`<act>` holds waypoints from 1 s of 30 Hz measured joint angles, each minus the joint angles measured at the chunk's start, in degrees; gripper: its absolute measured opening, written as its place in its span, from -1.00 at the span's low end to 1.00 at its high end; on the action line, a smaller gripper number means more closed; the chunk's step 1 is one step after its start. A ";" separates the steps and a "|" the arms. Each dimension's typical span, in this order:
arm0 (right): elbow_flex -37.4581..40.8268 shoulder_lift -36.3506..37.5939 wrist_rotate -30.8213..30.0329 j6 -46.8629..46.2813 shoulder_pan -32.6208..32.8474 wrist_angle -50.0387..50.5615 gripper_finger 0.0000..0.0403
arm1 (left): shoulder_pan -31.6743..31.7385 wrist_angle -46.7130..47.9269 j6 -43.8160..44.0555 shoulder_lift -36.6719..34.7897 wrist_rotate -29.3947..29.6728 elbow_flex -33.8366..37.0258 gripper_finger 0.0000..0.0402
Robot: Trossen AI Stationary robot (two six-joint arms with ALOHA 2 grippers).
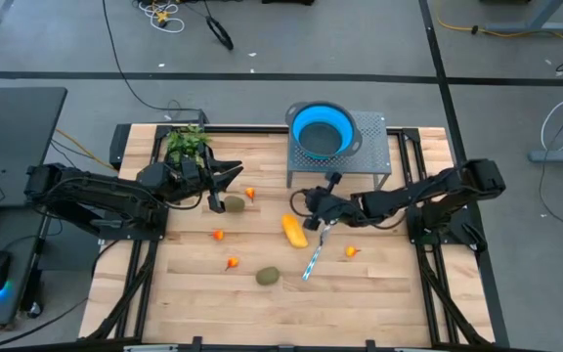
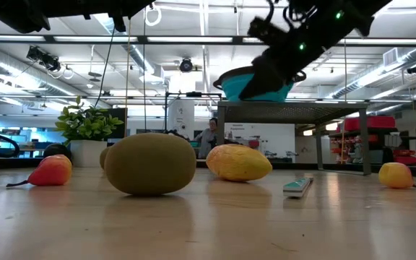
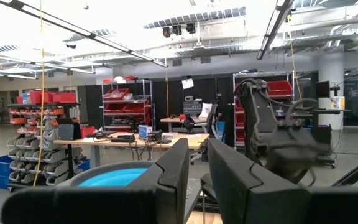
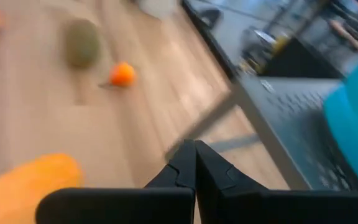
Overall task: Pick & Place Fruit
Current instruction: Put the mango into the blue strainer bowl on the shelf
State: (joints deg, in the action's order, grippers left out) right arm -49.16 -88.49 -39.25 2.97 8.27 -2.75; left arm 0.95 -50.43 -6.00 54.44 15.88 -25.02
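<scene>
The yellow-orange oblong fruit (image 1: 294, 231) lies on its side mid-table; it also shows in the low view (image 2: 238, 162). One kiwi-like oval (image 1: 234, 204) lies near my left gripper, and another (image 1: 268, 277) lies nearer the front. Small orange-red bits (image 1: 250, 194) (image 1: 218, 235) (image 1: 232, 263) (image 1: 351, 251) are scattered on the wood. My left gripper (image 1: 225, 176) is open and empty, held above the table beside the plant. My right gripper (image 4: 195, 148) is shut and empty, above the table just past the oblong fruit (image 4: 27, 183), by the stand.
A blue bowl (image 1: 323, 129) sits on a grey stand (image 1: 369, 166) at the table's far side. A green plant (image 1: 188, 142) stands at the far left. A slim silver-blue utensil (image 1: 313, 256) lies right of the oblong fruit. Bare wood lies along the near edge.
</scene>
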 joint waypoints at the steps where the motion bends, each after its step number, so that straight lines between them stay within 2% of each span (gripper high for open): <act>1: -0.31 0.53 2.03 0.69 0.44 -0.13 -1.00 | 0.00 0.00 0.00 0.02 0.00 0.00 -0.65; 4: -1.13 1.65 10.76 -1.38 0.89 -0.51 -1.00 | 0.00 0.01 0.00 0.02 0.00 0.02 -0.65; 8: -1.20 1.16 26.90 -12.32 -0.65 -1.33 -0.94 | 0.00 -0.05 0.51 0.02 0.00 0.02 -0.65; 11: -1.23 -0.82 31.85 -17.88 -0.84 0.34 -0.79 | 0.00 -0.06 1.06 0.02 0.00 0.02 -0.65; 15: -1.23 -3.91 32.88 -21.10 0.13 2.63 -0.54 | 0.00 -0.05 1.09 0.02 0.00 0.02 -0.65; 21: -1.23 -5.68 29.58 -22.35 1.17 2.15 -0.18 | 0.00 0.00 1.07 0.02 -0.01 0.02 -0.65; 30: -1.23 -7.87 25.90 -26.45 1.70 2.05 0.20 | 0.00 -0.05 0.81 0.01 0.00 0.02 -0.65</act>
State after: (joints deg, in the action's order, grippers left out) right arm -50.39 -96.35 -13.34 -23.48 9.97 -0.71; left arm 0.95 -50.48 -5.19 54.45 15.88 -24.99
